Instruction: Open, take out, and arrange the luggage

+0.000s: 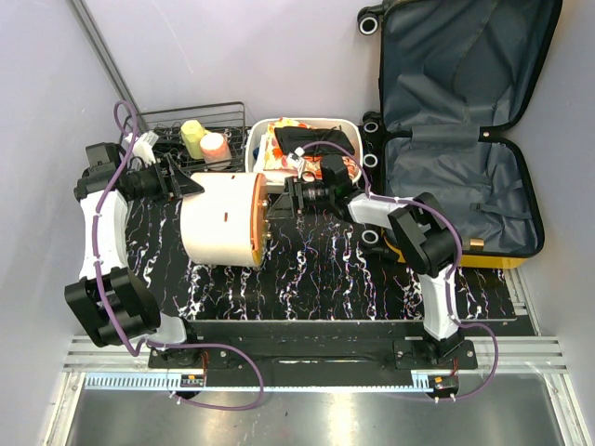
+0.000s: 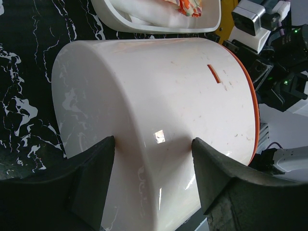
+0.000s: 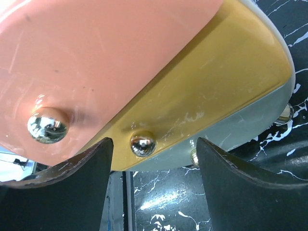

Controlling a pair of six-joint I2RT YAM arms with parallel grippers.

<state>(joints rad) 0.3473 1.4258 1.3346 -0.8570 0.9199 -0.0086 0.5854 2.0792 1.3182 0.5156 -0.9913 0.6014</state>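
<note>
Both arms reach in from the bottom edge of the top view. Left side: the left end effector [image 2: 153, 144] has its jaws spread, with the curved cream wall of the round container [image 1: 218, 218] bulging into the gap (can't tell if the pads actually touch it). The right end effector [image 3: 155, 143] is also wide open with nothing clamped, just below the container's orange lid [image 1: 258, 219], gold band [image 3: 207, 86] and chrome studs [image 3: 143, 144]. The container lies on its side mid-frame on the black marbled desk [image 1: 316, 269]. Behind it are a wire basket [image 1: 167, 125] at upper left and a white tray [image 1: 256, 139] of clothes at top centre. Far right to upper right of the frame: the luggage [image 1: 456, 186], lid swung open, grey lining exposed.
</note>
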